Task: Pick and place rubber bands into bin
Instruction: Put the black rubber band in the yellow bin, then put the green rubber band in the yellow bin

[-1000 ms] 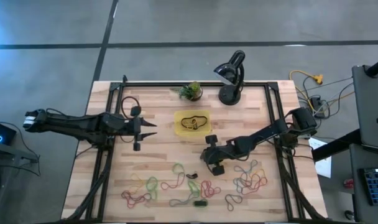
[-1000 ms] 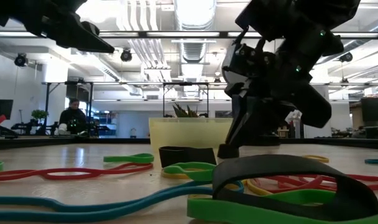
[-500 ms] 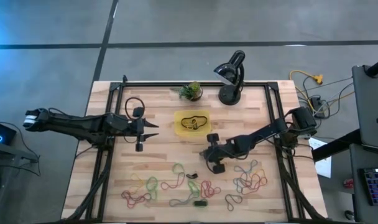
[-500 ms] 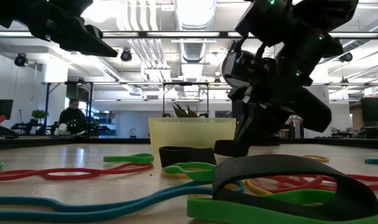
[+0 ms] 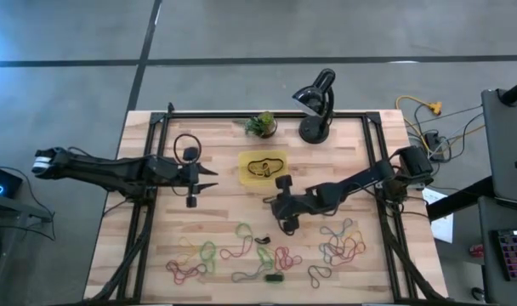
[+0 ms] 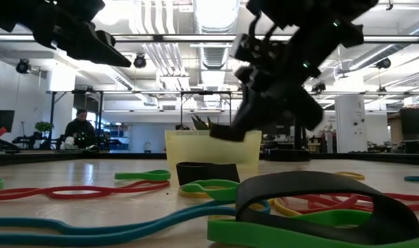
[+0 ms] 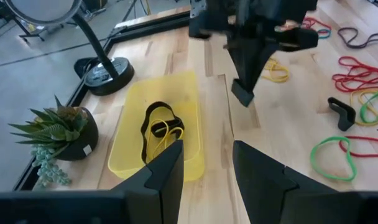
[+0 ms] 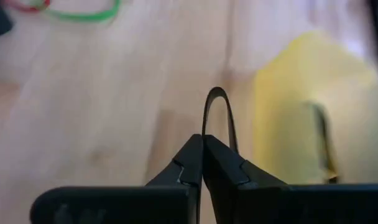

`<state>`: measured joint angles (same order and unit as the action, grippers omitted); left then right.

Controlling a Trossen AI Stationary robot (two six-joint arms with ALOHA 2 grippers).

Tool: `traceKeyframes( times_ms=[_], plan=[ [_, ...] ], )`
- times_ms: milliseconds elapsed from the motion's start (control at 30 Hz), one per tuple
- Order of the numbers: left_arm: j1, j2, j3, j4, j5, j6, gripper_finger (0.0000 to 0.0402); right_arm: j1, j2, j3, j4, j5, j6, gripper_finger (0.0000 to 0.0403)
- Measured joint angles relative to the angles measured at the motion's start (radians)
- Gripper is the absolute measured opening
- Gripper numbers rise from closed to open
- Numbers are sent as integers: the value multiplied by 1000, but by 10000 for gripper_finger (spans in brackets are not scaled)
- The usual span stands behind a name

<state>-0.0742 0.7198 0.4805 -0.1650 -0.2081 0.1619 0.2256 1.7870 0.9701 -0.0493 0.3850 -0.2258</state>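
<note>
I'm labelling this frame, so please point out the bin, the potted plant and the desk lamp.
bin (image 5: 249, 174): high view, bare yellow floor near its left rim.
potted plant (image 5: 261, 124): high view, middle of the green leaves.
desk lamp (image 5: 314, 130): high view, round black base.

The bin (image 5: 264, 167) is translucent yellow, holding dark and yellow rubber bands (image 7: 159, 129). The desk (image 5: 224, 212) is pale striped wood. Red, green, yellow and blue bands (image 5: 241, 253) lie near its front edge.

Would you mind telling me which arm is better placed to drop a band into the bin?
The right: its claw is shut on a dark band beside the bin; the left claw is open, holding nothing.
</note>
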Motion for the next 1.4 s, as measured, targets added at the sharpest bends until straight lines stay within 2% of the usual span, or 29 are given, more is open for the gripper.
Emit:
traceKeyframes(
  times_ms=[200,367,533,733,1067,1267,1400],
  plan=[
    [0,53,0,0,1,-3,124,-37,-1,61,-4,84,-94,9],
    [0,99,0,0,1,-22,124,-136,-2,88,-6,87,-89,9],
    [0,133,0,0,1,-25,124,-240,-2,89,-7,86,-22,9],
    [0,151,0,0,1,-25,124,-319,-2,81,-26,3,68,22],
    [0,154,0,0,22,-36,124,-319,-4,79,-30,0,57,103],
    [-10,202,0,-2,171,-56,124,-273,-51,82,-82,7,13,125],
    [-52,260,0,-20,217,-81,124,-208,-116,83,-147,6,21,122]
  ],
)
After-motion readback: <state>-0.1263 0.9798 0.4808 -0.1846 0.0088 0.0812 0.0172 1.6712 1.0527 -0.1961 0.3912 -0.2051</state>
